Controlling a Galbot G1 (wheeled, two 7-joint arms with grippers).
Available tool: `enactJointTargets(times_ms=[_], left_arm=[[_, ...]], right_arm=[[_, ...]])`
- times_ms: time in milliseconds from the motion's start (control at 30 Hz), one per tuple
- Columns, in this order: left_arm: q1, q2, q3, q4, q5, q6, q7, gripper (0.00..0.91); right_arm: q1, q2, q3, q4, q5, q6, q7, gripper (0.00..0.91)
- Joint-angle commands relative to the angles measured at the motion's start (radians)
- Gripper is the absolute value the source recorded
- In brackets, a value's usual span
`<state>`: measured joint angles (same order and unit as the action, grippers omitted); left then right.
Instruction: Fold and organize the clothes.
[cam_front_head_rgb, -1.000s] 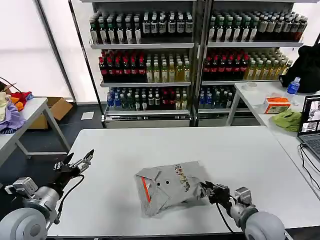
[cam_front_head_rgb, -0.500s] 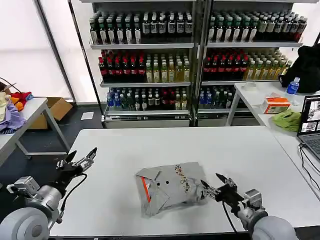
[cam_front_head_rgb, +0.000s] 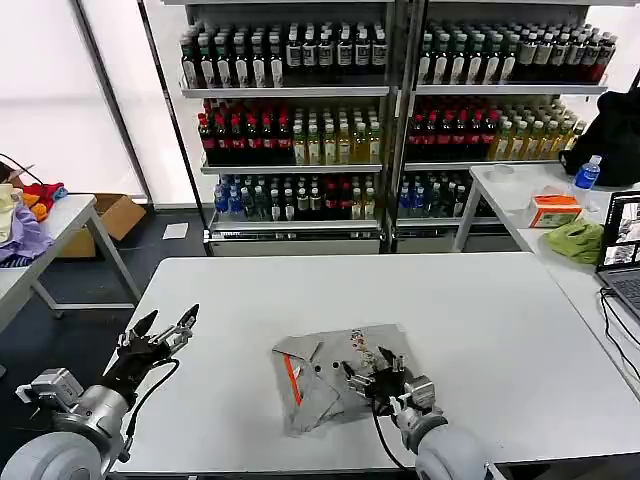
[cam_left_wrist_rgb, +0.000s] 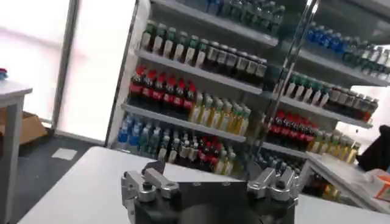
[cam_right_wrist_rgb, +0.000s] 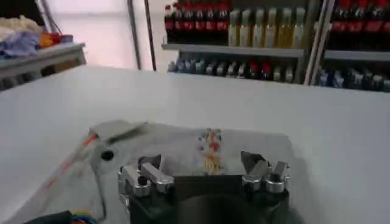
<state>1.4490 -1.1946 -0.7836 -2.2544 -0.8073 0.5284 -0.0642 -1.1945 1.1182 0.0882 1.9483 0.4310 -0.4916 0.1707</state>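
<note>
Shirt (cam_front_head_rgb: 335, 375): grey, folded, lying on the white table (cam_front_head_rgb: 480, 310) near its front edge, orange-red stripe (cam_front_head_rgb: 292, 380) and small buttons facing up, multicoloured print (cam_right_wrist_rgb: 211, 148) toward its far side. Right gripper (cam_front_head_rgb: 375, 368): hovering over the shirt's right part, fingers spread wide, gripping nothing. Left gripper (cam_front_head_rgb: 160, 333): hanging at the table's left front edge, well apart from the shirt, fingers splayed, holding nothing. Bottle shelves (cam_front_head_rgb: 390, 110): standing behind the table.

no readable text, bottle labels on shelves too small, shirt print illegible
</note>
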Motion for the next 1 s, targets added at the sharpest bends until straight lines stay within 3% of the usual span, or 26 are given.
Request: enactJointTargets(times_ms=[33, 233, 333, 467, 600, 767, 867, 1000], left_arm=[[0.016, -0.029, 0.020, -0.010, 0.021, -0.002, 0.002, 0.907], [0.002, -0.038, 0.049, -0.010, 0.030, -0.002, 0.001, 0.907], [0.003, -0.050, 0.063, -0.005, 0.040, -0.004, 0.002, 0.907], [0.007, -0.055, 0.069, -0.004, 0.042, -0.007, 0.004, 0.907], [0.008, -0.057, 0.067, -0.007, 0.042, -0.008, 0.006, 0.907], [0.015, -0.062, 0.062, -0.014, 0.042, -0.008, 0.007, 0.907], [0.018, -0.062, 0.056, -0.015, 0.041, -0.010, 0.009, 0.907], [0.022, -0.061, 0.055, -0.014, 0.041, -0.010, 0.009, 0.907]], right_arm=[[-0.148, -0.020, 0.039, 0.071, -0.073, 0.005, 0.082, 0.907], [-0.317, -0.067, 0.172, 0.183, -0.131, 0.115, 0.033, 0.907], [-0.380, -0.057, 0.209, 0.217, -0.154, 0.184, 0.005, 0.907], [-0.441, -0.052, 0.225, 0.248, -0.142, 0.223, -0.041, 0.907], [-0.484, -0.054, 0.209, 0.254, -0.065, 0.193, -0.050, 0.907], [-0.516, -0.058, 0.204, 0.224, 0.048, 0.122, -0.008, 0.907], [-0.518, -0.053, 0.230, 0.232, 0.070, 0.113, 0.014, 0.907], [-0.531, -0.044, 0.325, 0.326, 0.065, 0.195, -0.008, 0.907]])
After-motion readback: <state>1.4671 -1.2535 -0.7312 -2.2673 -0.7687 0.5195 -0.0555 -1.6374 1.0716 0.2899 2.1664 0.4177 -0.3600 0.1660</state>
